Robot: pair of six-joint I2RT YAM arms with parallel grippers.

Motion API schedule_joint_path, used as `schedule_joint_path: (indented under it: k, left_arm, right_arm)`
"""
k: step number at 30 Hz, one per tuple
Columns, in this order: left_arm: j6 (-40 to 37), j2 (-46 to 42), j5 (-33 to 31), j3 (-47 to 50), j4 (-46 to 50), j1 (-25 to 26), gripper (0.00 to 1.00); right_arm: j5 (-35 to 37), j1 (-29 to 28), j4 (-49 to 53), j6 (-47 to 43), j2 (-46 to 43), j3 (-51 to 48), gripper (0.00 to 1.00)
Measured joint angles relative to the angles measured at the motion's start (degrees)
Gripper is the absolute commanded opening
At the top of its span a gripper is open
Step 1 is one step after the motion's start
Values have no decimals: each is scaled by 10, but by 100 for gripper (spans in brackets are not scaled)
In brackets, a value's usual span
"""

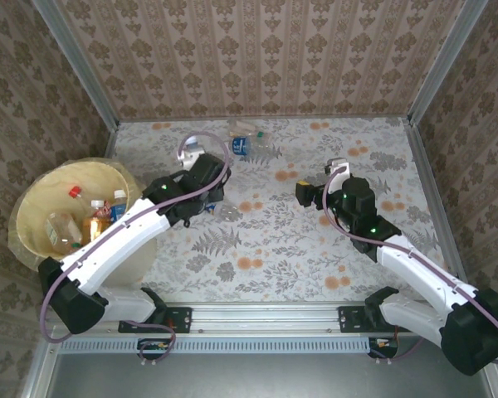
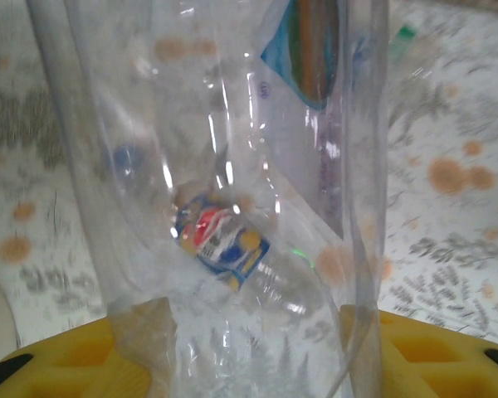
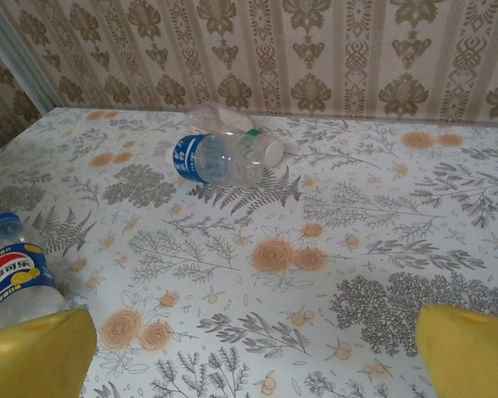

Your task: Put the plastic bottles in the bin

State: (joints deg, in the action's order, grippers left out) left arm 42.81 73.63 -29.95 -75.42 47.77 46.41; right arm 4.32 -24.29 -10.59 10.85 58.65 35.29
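Clear bottle (image 2: 216, 108) sits clamped in left end effector (image 2: 253, 356); right end effector (image 3: 256, 344) gapes wide.

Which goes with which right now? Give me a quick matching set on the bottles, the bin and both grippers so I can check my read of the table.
Things:
1. blue-label bottle
2. orange bottle
3. left gripper
4. right gripper

Place or state:
A. open, holding nothing
B. inside the bin
C. closed on a clear bottle
D. lying on its side near the back wall

Pairs: 1-D, 2-B, 3-C, 4-A
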Motion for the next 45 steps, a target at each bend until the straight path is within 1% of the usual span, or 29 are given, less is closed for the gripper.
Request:
schedule_joint_path:
  k: [5, 9, 14, 16, 19, 22, 24, 27, 31, 32, 34, 35, 37, 40, 45]
  left_arm:
    - [-116, 0, -3, -99, 5, -13, 52]
    - [-189, 0, -12, -203, 45, -37, 53]
    - [-240, -3, -29, -303, 103, -76, 53]
    - [-245, -2, -35, -327, 132, -92, 53]
    - [-244, -2, -45, -357, 198, -130, 53]
    - [-231, -3, -55, -369, 265, -195, 53]
    - [-224, -8, -63, -363, 304, -247, 53]
    - [-223, -33, -64, -329, 325, -325, 53]
    - [-223, -83, -56, -268, 325, -428, 53]
    - [-222, -96, -47, -252, 325, -457, 56]
    - [-219, -110, -28, -230, 324, -498, 75]
    - [-216, -114, -21, -223, 326, -511, 82]
    - [-211, -119, -13, -214, 328, -524, 86]
    - [-207, -122, -6, -210, 327, -529, 92]
    - [-207, -138, 10, -210, 323, -529, 96]
  right_arm:
    - [-1, 0, 1, 13, 19, 19, 100]
    - [-1, 0, 1, 13, 29, 40, 100]
    - [-2, 0, 0, 16, 53, 56, 100]
    - [-5, 0, 1, 18, 66, 61, 100]
    - [-12, -2, 1, 21, 80, 65, 100]
    - [-17, -3, 1, 25, 92, 71, 100]
    - [-19, -3, 1, 26, 102, 79, 100]
    - [-23, -5, 1, 26, 116, 92, 100]
    - [-31, -9, 1, 26, 130, 108, 100]
    - [-33, -11, 1, 26, 135, 111, 100]
    - [-35, -14, 1, 26, 141, 117, 100]
    - [-35, -16, 1, 25, 144, 120, 100]
    - [-36, -19, 3, 22, 146, 127, 100]
    - [-37, -19, 3, 15, 146, 132, 100]
    - [-37, -20, 3, 13, 146, 134, 100]
